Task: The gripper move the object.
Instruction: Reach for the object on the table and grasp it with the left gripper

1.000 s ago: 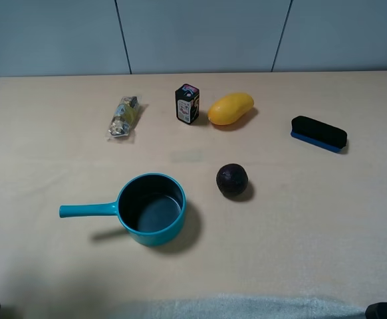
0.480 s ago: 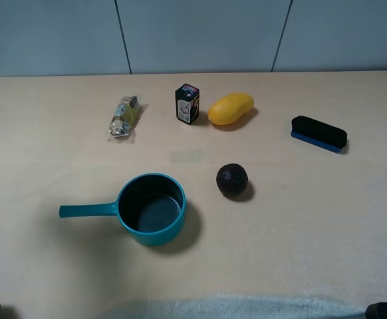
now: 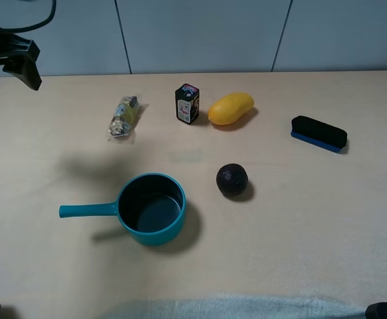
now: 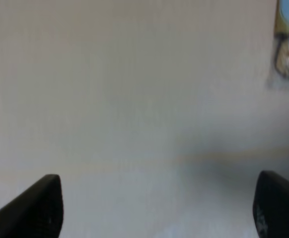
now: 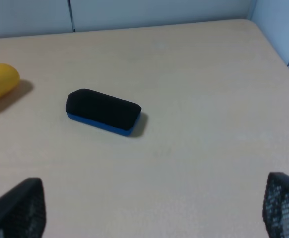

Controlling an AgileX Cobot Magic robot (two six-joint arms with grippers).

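Hovering over tabletop (image 3: 300, 219), L gripper (image 4: 157, 210) is spread wide, empty, apart from candy packet (image 3: 123, 117).

Soft, even overhead light; faint shadows on the tabletop (image 3: 300, 219). The left wrist view is blurred, the others sharp.

A smooth pale beige tabletop (image 3: 300, 226) fills most of the view under soft, even light (shadows on it are faint and blurred), backed by a flat grey-blue panelled wall (image 3: 200, 33) split by thin dark vertical seams (image 3: 123, 36).
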